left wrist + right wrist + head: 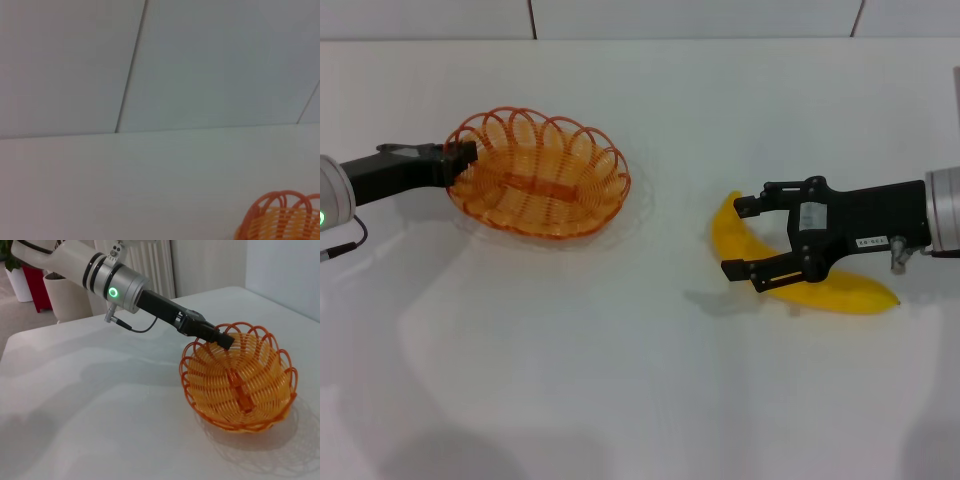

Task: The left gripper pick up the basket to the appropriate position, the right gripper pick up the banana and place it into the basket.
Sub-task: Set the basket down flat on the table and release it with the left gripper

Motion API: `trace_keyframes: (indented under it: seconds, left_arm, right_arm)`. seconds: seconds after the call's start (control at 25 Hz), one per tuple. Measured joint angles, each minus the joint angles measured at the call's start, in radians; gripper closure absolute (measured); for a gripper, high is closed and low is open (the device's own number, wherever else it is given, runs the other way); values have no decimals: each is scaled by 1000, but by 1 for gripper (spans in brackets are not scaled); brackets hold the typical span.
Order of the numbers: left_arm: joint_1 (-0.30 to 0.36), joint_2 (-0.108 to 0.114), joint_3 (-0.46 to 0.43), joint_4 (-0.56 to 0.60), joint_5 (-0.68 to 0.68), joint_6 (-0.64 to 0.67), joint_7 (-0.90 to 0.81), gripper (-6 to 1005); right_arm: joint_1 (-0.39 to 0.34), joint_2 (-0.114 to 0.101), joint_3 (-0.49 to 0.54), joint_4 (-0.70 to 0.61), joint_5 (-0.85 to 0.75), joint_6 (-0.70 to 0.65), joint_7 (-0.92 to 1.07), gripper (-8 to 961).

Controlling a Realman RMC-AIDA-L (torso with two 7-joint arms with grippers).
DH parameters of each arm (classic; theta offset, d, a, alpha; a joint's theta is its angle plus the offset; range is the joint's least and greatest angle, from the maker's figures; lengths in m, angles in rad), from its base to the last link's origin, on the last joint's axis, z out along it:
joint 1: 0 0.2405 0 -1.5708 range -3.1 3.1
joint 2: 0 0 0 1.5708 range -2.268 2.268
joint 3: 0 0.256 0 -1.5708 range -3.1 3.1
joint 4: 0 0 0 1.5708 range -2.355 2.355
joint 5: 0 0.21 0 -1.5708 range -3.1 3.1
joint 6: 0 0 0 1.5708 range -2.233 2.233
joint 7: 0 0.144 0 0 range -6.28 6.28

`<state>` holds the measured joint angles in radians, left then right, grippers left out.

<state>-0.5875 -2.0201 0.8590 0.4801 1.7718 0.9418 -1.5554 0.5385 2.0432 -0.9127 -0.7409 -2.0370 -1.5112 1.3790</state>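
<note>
Right gripper [748, 237]: jaws wide, hovering above the banana's [840, 291] left half.
Banana: flat on the table [620, 380], right of the basket [545, 185].
Left gripper [463, 160]: clamped on the basket's left rim.
Grasp advice: lower squarely, close mid-body, keep the basket steady.

The right claw [745, 238] hides the banana's [840, 292] middle, and the basket [280, 217] is cut off in the left wrist view.

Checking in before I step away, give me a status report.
Left gripper shut on basket rim. Right gripper open above banana. Basket empty, nothing in the way.
</note>
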Motion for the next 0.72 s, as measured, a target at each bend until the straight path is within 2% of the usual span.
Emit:
trace_keyframes:
  seconds: [0.72]
  left_arm:
    - [-5,-3,3,-2,9,0,9,815]
  right_arm:
    - [4,0,-2,7,-3,-4,0,64]
